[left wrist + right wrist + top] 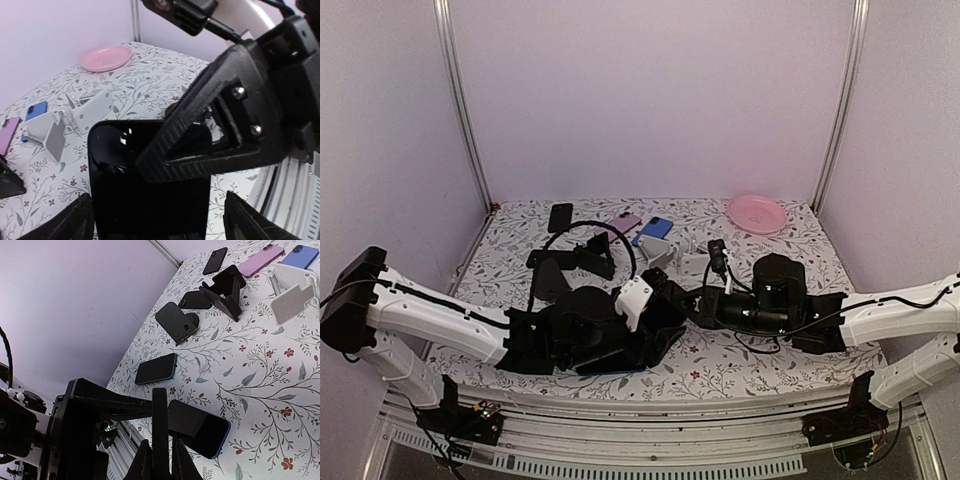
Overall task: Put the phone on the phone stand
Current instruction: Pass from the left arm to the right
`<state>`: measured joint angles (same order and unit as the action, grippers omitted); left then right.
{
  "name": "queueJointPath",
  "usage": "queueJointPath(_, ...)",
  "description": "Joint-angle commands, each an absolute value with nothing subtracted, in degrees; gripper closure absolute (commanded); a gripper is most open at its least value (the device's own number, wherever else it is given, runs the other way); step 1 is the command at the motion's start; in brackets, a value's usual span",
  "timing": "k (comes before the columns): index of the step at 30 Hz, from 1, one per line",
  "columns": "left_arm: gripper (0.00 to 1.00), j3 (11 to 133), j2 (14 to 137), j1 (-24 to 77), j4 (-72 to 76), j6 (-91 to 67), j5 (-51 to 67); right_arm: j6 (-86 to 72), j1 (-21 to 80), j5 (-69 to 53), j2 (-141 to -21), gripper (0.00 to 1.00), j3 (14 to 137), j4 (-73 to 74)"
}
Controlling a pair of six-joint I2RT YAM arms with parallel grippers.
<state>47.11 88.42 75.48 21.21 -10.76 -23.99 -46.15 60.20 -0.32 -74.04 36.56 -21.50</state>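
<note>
A black phone with a blue edge (150, 200) lies flat on the floral table near the front edge; it also shows in the right wrist view (205, 430). My left gripper (157, 220) is open and straddles another black phone in the air, one finger on each side, with a gap showing at the right. My right gripper (160, 455) is shut on this second phone, holding it up between the left gripper's fingers. In the top view both grippers, left (625, 335) and right (675, 300), meet at centre front and hide the phone.
A teal-edged phone (156, 369) lies to the left. Black stands (175, 322) (225, 290), white and grey stands (92, 107) (52, 137), a black phone (560, 217), a pink phone (623, 225), a blue phone (653, 230) and a pink plate (757, 213) sit further back.
</note>
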Motion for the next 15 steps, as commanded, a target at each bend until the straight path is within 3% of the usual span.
queueJointPath(1,0.09,43.13,83.46,74.4,24.89,-12.2,-13.2,-37.66,59.56,-1.85,-70.16,0.97,36.72,-19.81)
queueJointPath(9,0.06,34.49,74.14,66.62,30.79,-17.24,9.77,-27.95,59.23,-9.82,-61.67,0.97,35.65,-17.31)
queueJointPath(15,0.13,30.9,73.08,62.28,36.74,-21.87,24.27,-22.58,59.23,-17.96,-59.18,0.97,36.34,-17.37)
